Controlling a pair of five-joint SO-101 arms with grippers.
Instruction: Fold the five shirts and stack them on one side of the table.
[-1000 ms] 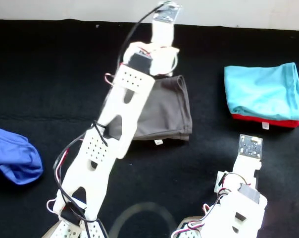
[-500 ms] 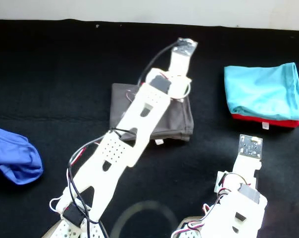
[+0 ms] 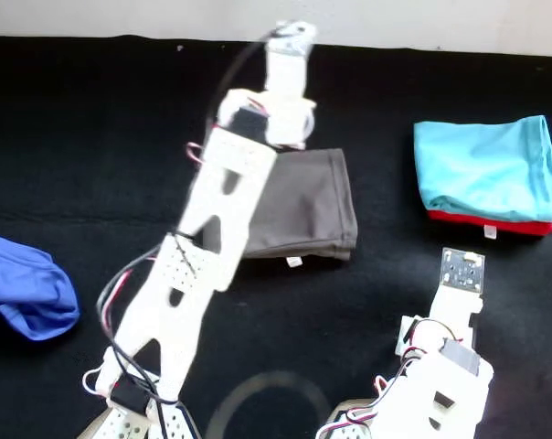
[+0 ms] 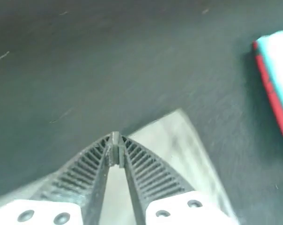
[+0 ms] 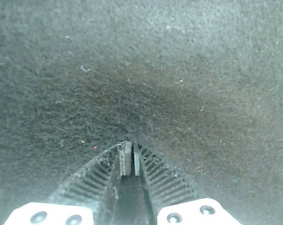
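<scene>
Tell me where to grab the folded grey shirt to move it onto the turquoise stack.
Probably best to grip the grey shirt at its thick edge facing the turquoise shirt, coming down from that side. The layers bunch into a rounded fold there, while the rest lies flat.

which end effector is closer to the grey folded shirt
Left. The left end effector is at an edge of the grey folded shirt. The right end effector is over bare black table, apart from it.

A folded shirt [image 3: 303, 206] lies mid-table [image 3: 93, 137], a stack of two shirts [image 3: 486, 169] to its right, a crumpled shirt [image 3: 25, 288] far left
</scene>
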